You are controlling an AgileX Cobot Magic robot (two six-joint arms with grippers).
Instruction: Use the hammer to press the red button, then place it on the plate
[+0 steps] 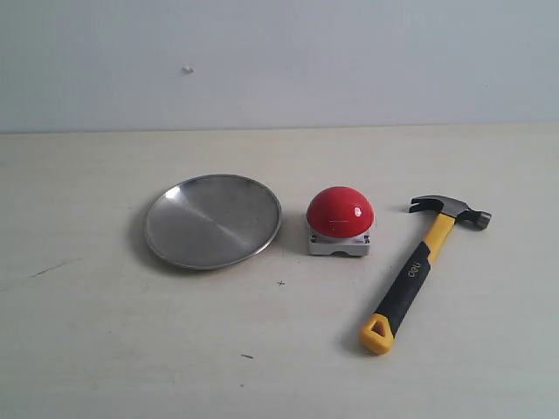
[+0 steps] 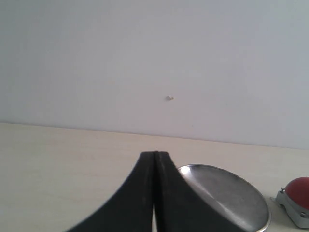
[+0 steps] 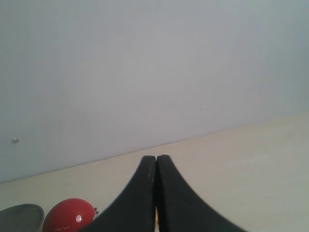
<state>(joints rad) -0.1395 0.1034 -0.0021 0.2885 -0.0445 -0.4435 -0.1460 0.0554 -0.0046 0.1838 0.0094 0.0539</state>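
The hammer (image 1: 420,270) lies flat on the table at the right, dark head toward the wall, yellow handle end toward the front. The red button (image 1: 340,212) on its grey-white base sits in the middle, and the silver plate (image 1: 212,220) lies to its left. Neither arm shows in the exterior view. My left gripper (image 2: 155,153) is shut on nothing, with the plate (image 2: 227,193) and the red button (image 2: 299,189) beyond it. My right gripper (image 3: 156,157) is shut and empty, the red button (image 3: 68,215) and the plate's rim (image 3: 21,215) off to one side; a sliver of yellow shows between its fingers.
A pale wooden table (image 1: 113,340) runs back to a plain light wall (image 1: 279,61) with a small white speck (image 1: 187,70). A few dark marks dot the tabletop near the front.
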